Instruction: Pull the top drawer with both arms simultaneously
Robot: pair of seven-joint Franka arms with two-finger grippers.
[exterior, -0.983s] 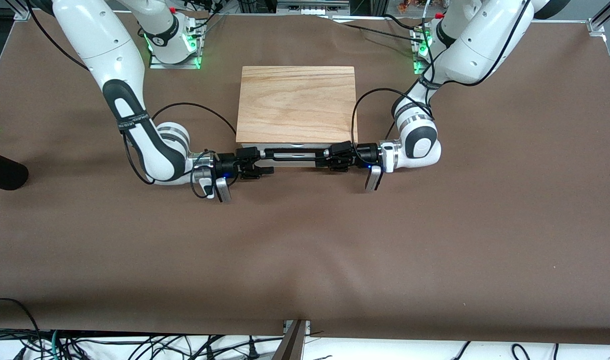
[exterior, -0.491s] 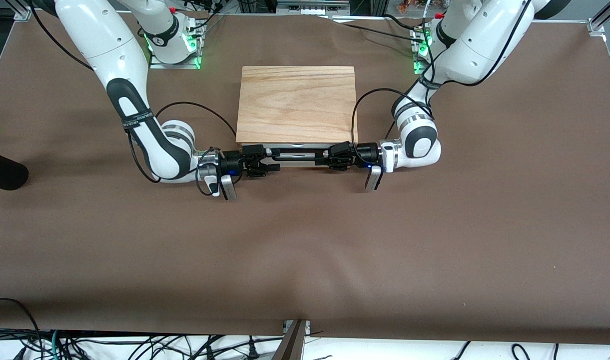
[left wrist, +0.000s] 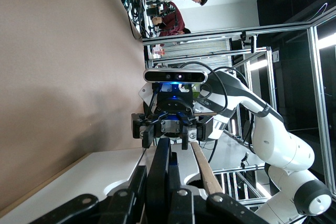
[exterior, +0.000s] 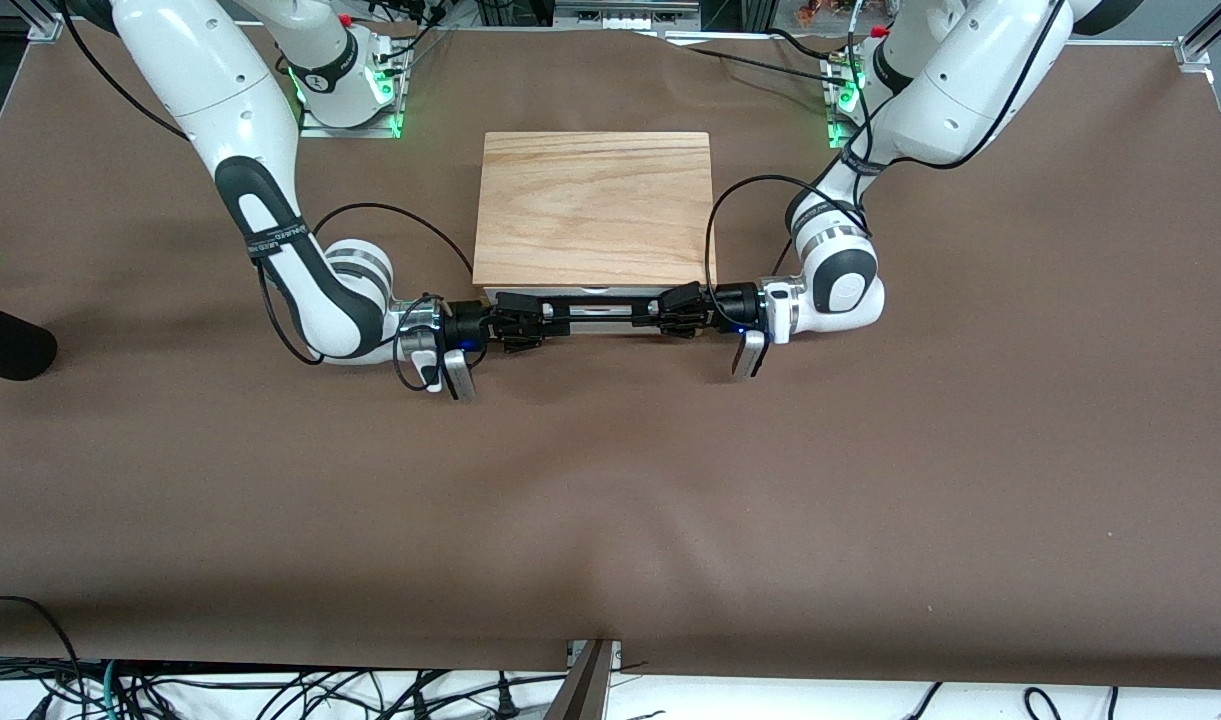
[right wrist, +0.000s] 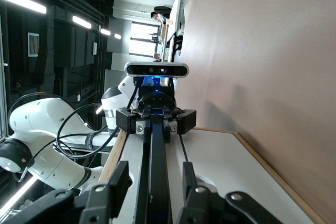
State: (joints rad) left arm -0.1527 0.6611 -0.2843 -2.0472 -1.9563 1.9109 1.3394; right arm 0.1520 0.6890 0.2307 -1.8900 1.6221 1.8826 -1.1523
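A small cabinet with a wood-grain top [exterior: 595,205] stands in the upper middle of the front view, on the brown table cover [exterior: 610,500]. The top drawer [exterior: 597,310] shows as a thin white strip along the cabinet's lower edge, with its black bar handle [exterior: 600,309] running across it. The left gripper [exterior: 678,310] reaches in from the middle right of the frame and is still closing around the handle's end. The right gripper [exterior: 522,320] reaches in from the middle left; its fingers [right wrist: 118,182] straddle the bar with a visible gap each side. Each wrist view shows the other gripper at the bar's opposite end.
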